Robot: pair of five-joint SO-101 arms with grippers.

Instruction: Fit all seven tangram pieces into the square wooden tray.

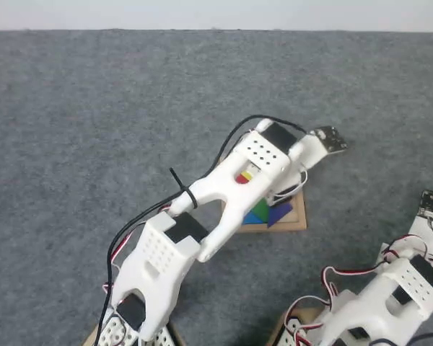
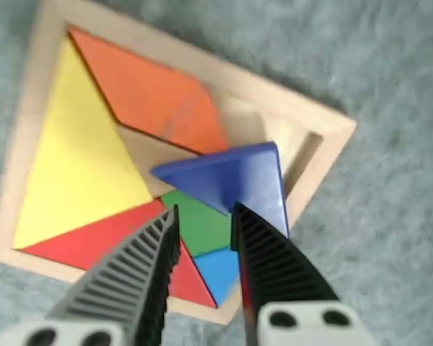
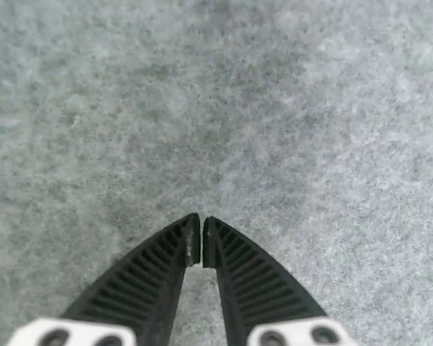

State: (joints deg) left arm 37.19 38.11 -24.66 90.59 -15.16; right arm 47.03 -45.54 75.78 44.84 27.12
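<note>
The left gripper is hanging right over the square wooden tray. Its two fingers are sitting a little way apart, and a green piece is showing in the gap between them. One finger is touching the edge of a dark blue triangle. I cannot tell if the fingers are squeezing this triangle. The dark blue triangle is leaning at a tilt over a bare wooden spot in the tray and is not lying flat. A big yellow triangle, an orange piece, a red piece and a light blue piece are lying flat inside the tray. The tray is sitting on the gray carpet, under the left arm. The right gripper is pinching closed on nothing, with its tips almost touching, just above the carpet.
</note>
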